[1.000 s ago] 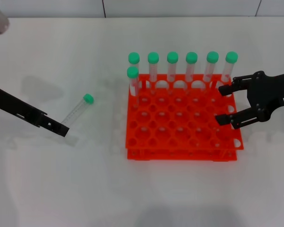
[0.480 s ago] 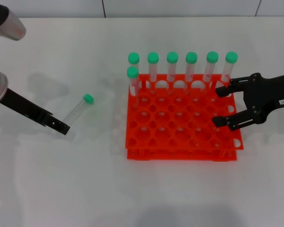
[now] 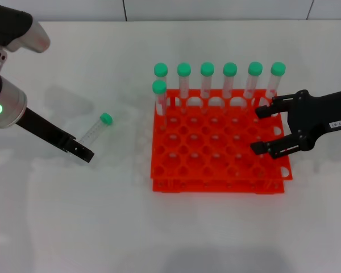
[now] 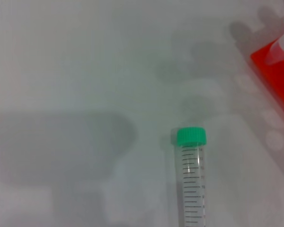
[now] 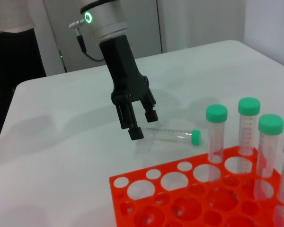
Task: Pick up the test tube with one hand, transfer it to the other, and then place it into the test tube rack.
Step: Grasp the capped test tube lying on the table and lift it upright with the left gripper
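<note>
The test tube, clear with a green cap, lies on the white table left of the orange-red rack. It also shows in the left wrist view and the right wrist view. My left gripper, on the arm with the green ring, hangs just short of the tube's bottom end. In the right wrist view the left gripper is open and empty. My right gripper, with the white label, is open and empty over the rack's right side.
Several identical green-capped tubes stand in the rack's back row, and one more stands in the second row at the left. The rack's corner shows in the left wrist view and its top in the right wrist view.
My left arm has swung in from the left, bringing its gripper closer to the tube's bottom end. My right gripper has shifted slightly left over the rack.
</note>
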`<act>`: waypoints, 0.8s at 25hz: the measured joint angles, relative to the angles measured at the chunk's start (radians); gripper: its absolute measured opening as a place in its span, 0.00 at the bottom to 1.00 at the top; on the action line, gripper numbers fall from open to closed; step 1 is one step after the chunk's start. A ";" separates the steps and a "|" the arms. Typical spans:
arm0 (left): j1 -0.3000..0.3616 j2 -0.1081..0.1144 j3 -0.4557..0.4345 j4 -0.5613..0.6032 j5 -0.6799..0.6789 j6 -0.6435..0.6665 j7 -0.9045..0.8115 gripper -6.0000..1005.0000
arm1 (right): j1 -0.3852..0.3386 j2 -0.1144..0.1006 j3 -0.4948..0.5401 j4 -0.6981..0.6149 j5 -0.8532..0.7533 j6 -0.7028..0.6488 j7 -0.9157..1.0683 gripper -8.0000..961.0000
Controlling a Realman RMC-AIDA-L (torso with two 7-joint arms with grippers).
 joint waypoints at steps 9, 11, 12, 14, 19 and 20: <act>-0.017 -0.005 0.001 -0.012 -0.001 -0.004 -0.002 0.82 | -0.002 0.003 0.001 0.000 -0.010 0.001 0.000 0.88; -0.019 -0.005 0.001 -0.013 -0.001 -0.006 -0.003 0.79 | -0.002 0.003 0.001 0.000 -0.011 0.002 0.000 0.88; -0.019 -0.005 0.001 -0.013 -0.001 -0.008 -0.004 0.78 | -0.002 0.003 0.001 0.000 -0.011 0.002 0.000 0.88; -0.020 -0.005 0.001 -0.015 -0.001 -0.011 -0.006 0.76 | -0.002 0.003 0.001 -0.001 -0.011 0.002 0.000 0.88; -0.030 -0.005 0.001 -0.044 0.001 -0.014 -0.007 0.51 | -0.002 0.003 0.001 -0.002 -0.011 0.002 0.000 0.88; -0.032 -0.005 0.001 -0.049 0.002 -0.014 -0.007 0.50 | -0.001 0.003 0.001 -0.002 -0.012 0.002 0.000 0.88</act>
